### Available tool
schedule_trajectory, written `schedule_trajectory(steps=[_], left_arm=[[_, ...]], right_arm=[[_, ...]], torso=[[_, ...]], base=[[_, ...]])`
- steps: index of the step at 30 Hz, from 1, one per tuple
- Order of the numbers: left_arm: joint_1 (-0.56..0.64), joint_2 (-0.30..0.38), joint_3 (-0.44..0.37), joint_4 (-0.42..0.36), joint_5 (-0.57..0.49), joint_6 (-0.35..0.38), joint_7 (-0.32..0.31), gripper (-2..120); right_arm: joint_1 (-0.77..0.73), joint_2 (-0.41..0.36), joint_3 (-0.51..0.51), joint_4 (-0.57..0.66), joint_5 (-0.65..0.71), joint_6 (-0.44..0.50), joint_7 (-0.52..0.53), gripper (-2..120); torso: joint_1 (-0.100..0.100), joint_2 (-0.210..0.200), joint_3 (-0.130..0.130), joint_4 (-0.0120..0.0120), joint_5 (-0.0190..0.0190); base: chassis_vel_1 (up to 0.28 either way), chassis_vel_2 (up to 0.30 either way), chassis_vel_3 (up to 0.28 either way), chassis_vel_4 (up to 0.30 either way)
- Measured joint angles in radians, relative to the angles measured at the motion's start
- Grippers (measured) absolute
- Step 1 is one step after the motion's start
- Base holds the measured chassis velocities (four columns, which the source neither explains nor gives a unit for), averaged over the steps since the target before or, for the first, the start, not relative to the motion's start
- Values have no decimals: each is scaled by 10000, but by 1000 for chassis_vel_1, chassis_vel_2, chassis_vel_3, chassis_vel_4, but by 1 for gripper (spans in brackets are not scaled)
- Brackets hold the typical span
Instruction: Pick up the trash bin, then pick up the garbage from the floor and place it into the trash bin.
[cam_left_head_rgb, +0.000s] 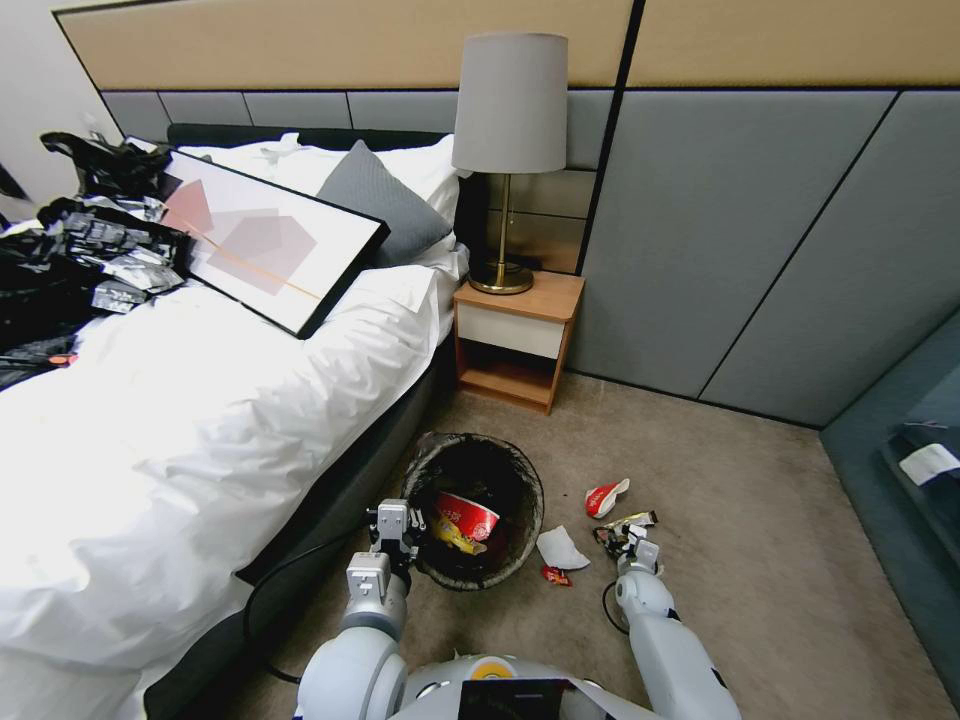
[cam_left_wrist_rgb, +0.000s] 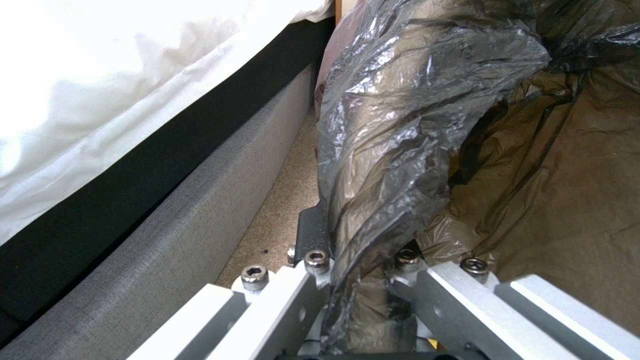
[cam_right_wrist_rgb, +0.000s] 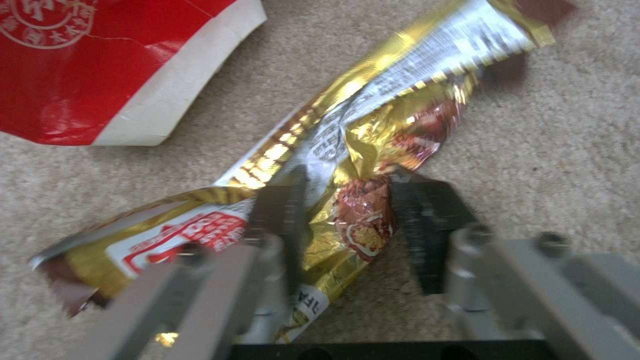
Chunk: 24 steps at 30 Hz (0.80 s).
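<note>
The trash bin (cam_left_head_rgb: 475, 565), round with a black bag liner (cam_left_wrist_rgb: 400, 125), stands on the carpet beside the bed. It holds a red cup (cam_left_head_rgb: 466, 516) and a yellow packet. My left gripper (cam_left_head_rgb: 398, 528) (cam_left_wrist_rgb: 360, 235) is shut on the bin's near-left rim, pinching liner and wall. The garbage lies to the bin's right: a red-and-white wrapper (cam_left_head_rgb: 605, 497) (cam_right_wrist_rgb: 100, 65), a white tissue (cam_left_head_rgb: 561, 548), a small red wrapper (cam_left_head_rgb: 555, 576) and a gold snack packet (cam_left_head_rgb: 625, 524) (cam_right_wrist_rgb: 373, 120). My right gripper (cam_left_head_rgb: 638, 547) (cam_right_wrist_rgb: 347, 190) is down on the floor, closing on the packet's crumpled middle.
The bed (cam_left_head_rgb: 200, 440) with its grey base (cam_left_wrist_rgb: 167, 225) runs close along the bin's left side. A wooden nightstand (cam_left_head_rgb: 515, 330) with a lamp (cam_left_head_rgb: 508, 110) stands behind the bin. A dark bench edge (cam_left_head_rgb: 900, 480) is at far right. Open carpet lies right of the litter.
</note>
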<state>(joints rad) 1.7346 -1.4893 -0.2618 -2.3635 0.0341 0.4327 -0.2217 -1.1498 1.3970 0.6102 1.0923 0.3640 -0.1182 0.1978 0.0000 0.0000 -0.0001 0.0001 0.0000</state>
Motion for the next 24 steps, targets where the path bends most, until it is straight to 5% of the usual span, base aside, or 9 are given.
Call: schedule_trajectory(steps=[7, 18, 24], left_arm=[[6, 1, 19, -31, -7, 0, -1, 0], [10, -13, 26, -49, -12, 0, 0, 0], [-2, -24, 55, -44, -15, 0, 2, 0]], right_arm=[[-14, -28, 47, -66, -220, 183, -44, 0], [11, -19, 53, -105, -387, 448, -67, 0], [-522, 24, 116, 1210, -494, 873, -58, 0]], torso=[[0, 0, 0, -3, 1], [0, 0, 1, -2, 2], [0, 0, 1, 0, 2]], base=[[0, 0, 0, 0], [0, 0, 0, 0], [0, 0, 0, 0]])
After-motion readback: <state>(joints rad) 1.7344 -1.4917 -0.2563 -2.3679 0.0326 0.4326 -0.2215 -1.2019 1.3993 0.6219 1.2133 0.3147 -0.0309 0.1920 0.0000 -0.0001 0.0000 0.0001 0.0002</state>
